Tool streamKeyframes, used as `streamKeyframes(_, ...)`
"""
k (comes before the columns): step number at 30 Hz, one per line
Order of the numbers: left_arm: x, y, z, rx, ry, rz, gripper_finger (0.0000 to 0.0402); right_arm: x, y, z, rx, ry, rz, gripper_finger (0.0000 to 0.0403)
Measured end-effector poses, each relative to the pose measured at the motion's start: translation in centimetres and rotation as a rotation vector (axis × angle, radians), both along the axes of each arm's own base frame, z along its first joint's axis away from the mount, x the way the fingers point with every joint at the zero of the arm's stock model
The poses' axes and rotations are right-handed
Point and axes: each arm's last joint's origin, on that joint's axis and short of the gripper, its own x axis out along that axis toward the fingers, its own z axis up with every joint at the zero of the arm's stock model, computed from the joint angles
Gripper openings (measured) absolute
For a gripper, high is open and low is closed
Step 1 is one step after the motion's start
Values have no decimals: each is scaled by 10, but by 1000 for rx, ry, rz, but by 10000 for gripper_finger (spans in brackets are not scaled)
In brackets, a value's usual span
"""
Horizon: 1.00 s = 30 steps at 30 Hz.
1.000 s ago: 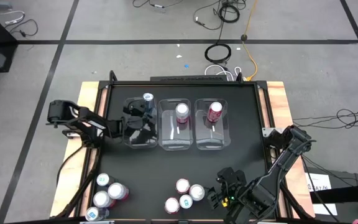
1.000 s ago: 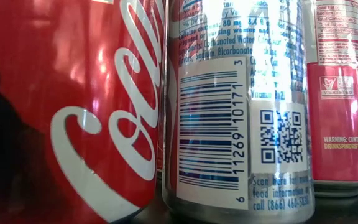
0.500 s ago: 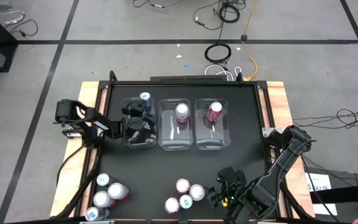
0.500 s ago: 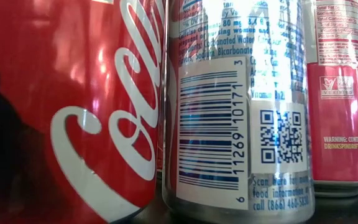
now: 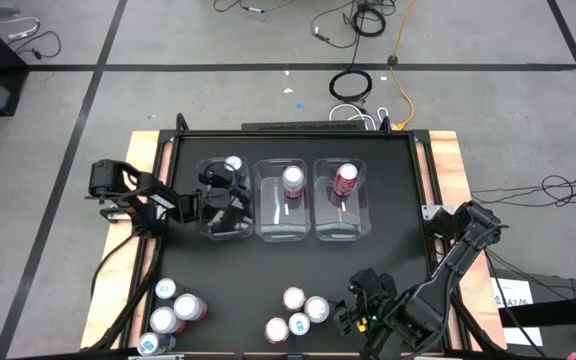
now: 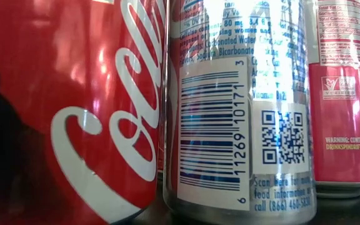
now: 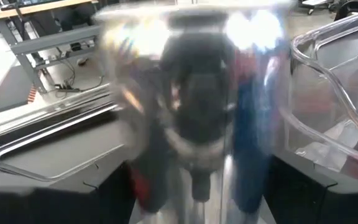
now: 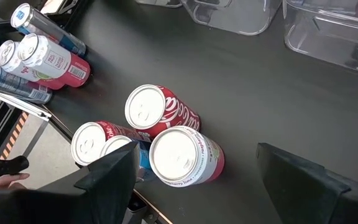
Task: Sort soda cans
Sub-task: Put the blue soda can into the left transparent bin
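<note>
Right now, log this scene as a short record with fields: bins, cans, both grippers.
bins: three clear bins in a row; left bin, middle bin, right bin
middle bin: one pink-and-white can
right bin: one dark red can
left gripper: over left bin, holding a blue can
right gripper: open, beside the near cluster of four cans
other unsorted: cans at the near-left corner

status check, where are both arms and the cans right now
Left pincer over the left bin, gripping a blue can. Right pincer open, waiting beside the can cluster. Nothing blocking.
</note>
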Motion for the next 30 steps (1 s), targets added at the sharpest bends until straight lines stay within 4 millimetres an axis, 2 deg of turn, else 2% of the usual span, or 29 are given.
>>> streamKeyframes(17,0,0,1,2,-6,-1,295,-1,-1,0,-17,13,0,313)
streamKeyframes(25,0,0,16,91,70,-44,295,-1,-1,0,-24,13,6,313)
streamKeyframes(30,-1,0,25,98,29,-42,295,-1,-1,0,-26,14,8,313)
